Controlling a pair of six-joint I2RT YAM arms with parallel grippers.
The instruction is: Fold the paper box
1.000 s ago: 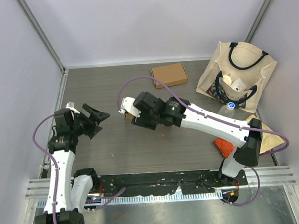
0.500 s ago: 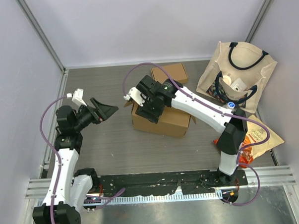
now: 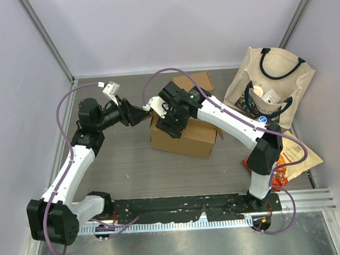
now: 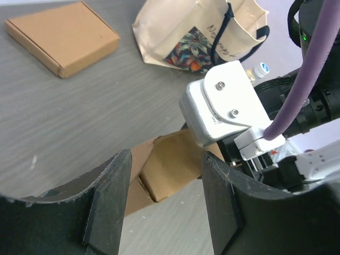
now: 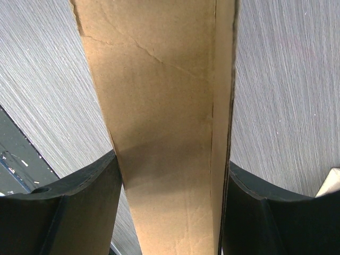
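The brown paper box (image 3: 188,141) stands in the middle of the table with a flap loose at its left end. My right gripper (image 3: 167,124) reaches down onto that left end. In the right wrist view (image 5: 170,202) its jaws press from both sides on an upright cardboard panel of the box (image 5: 164,106). My left gripper (image 3: 143,113) is open and empty, just left of the box's far-left corner. In the left wrist view (image 4: 164,207) the box's flap (image 4: 170,167) shows between its jaws, a little beyond them.
A flat closed cardboard box (image 3: 197,80) lies at the back, partly behind the right arm, and shows in the left wrist view (image 4: 61,37). A cream tote bag (image 3: 270,86) stands at the right. A snack bag (image 3: 292,156) lies by the right arm's base.
My left gripper has swung up and to the right, from the table's left side to the box's left end. Over the last half second my right gripper has stayed on the box.
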